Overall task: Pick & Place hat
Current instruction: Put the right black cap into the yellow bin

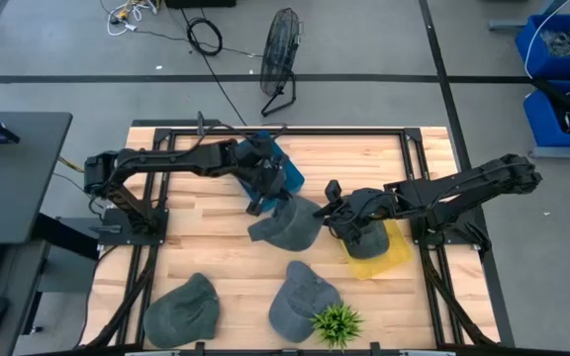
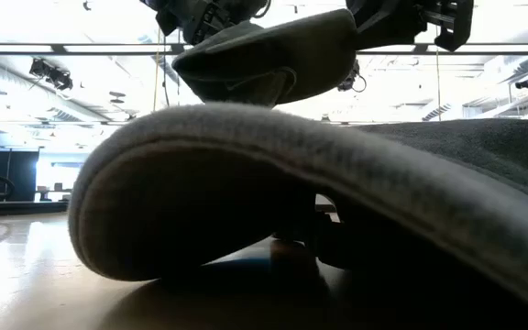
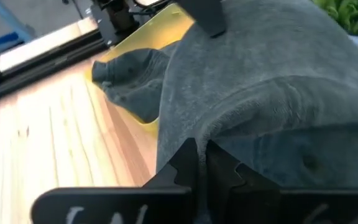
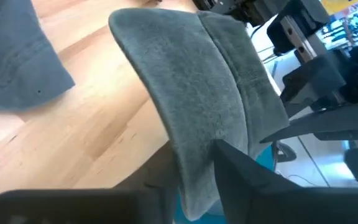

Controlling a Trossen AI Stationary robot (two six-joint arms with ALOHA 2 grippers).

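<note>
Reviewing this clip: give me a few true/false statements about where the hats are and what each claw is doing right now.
1. Both claws are at the same grey hat in mid-table. True: the left claw is shut on one edge, the right claw is closing on the other.
2. The held hat lies flat on the table. False: the low view shows it lifted clear of the wood.
3. Two more grey hats lie at the near edge. True.
4. The yellow mat is bare. False: a dark hat sits on it.
5. The small green plant stands on the blue mat. False: it stands by the near-edge hat.
</note>
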